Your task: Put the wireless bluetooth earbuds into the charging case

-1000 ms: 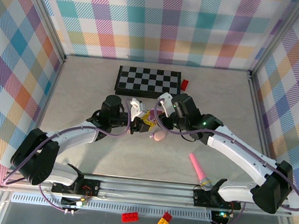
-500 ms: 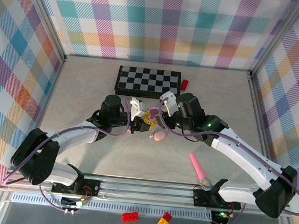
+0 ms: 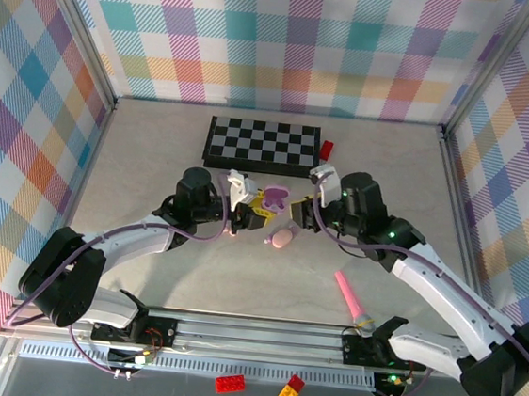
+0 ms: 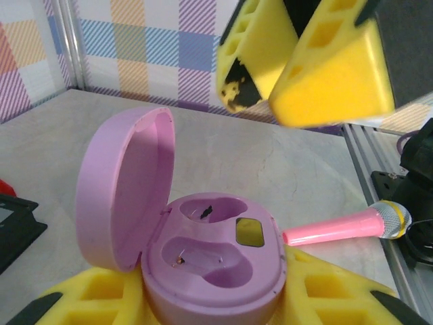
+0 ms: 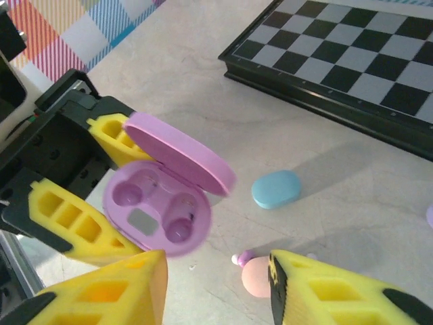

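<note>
Because it is so small, bud [image 5: 238, 258]: judged very light, hard and smooth, so it can easily slip from the pads or be flicked away.
Hold: best across the thicker body of the bud, with a slow and gentle closing; a hard squeeze may shoot it out.
Bud position: it lies on the table [image 5: 203, 101] and touches a peach oval [image 5: 257, 277], which leaves little free room on that side.
Bud to right gripper [image 5: 216, 271]: in the right wrist view the bud sits below the gap between the fingers, not yet between them.
Right gripper: fingers apart, nothing held.
Left gripper [image 4: 210, 298]: clamped on the base of the case [image 5: 159, 203].
Case: lilac, lid open, both wells empty, turned up toward the right gripper and near the bud.
Teal oval [image 5: 276, 188]: on the table beyond the bud; whether it is a bud or a case, I cannot tell.
</note>
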